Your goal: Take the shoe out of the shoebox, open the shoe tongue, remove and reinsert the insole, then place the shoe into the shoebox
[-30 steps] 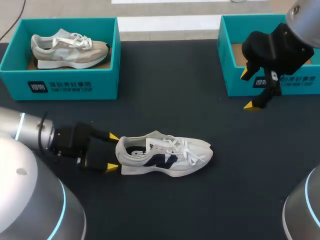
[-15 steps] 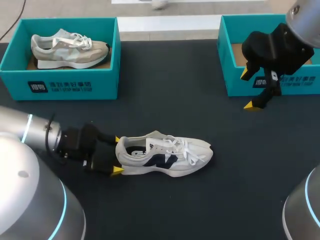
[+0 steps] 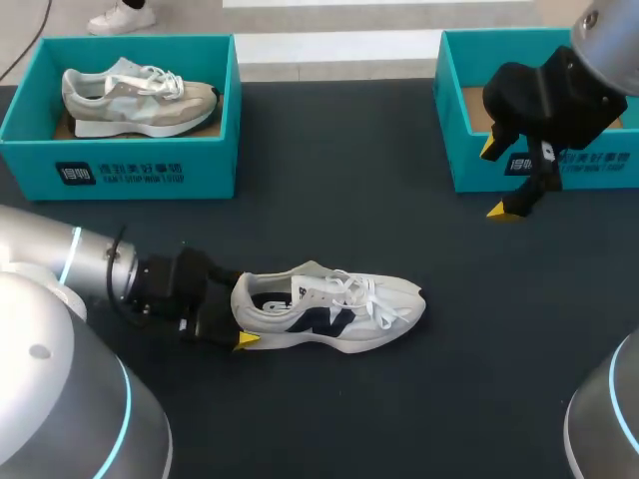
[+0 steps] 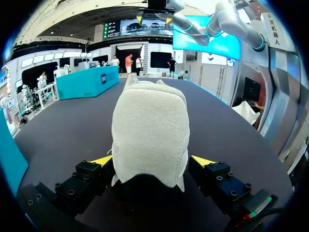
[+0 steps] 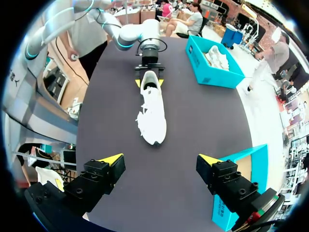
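Clearly the shoe is already out of its box: it lies on its sole on the tabletop, toe pointing away from the left arm. The left end effector sits at the shoe's heel with its fingers spread, one on each side of the heel counter. The wrist view shows one yellow tip close against the heel and a little gap at the other, so it is open around the heel rather than clamped on it.

The step in hand looks like bracing the shoe so the tongue can be opened. To do it well, the left fingers should close low on the stiff heel counter, square to it, and press only hard enough to stop the shoe sliding or rolling. A high grip on the soft collar would likely fold it over the opening and get in the insole's way.

The right end effector hangs open and empty well beyond the shoe's toe, beside a teal box. It should come in from above the laces and pinch the tongue's top edge, not the laces, which lie loose and could snag.

Far from the shoe, past its heel end, another box holds a grey shoe.
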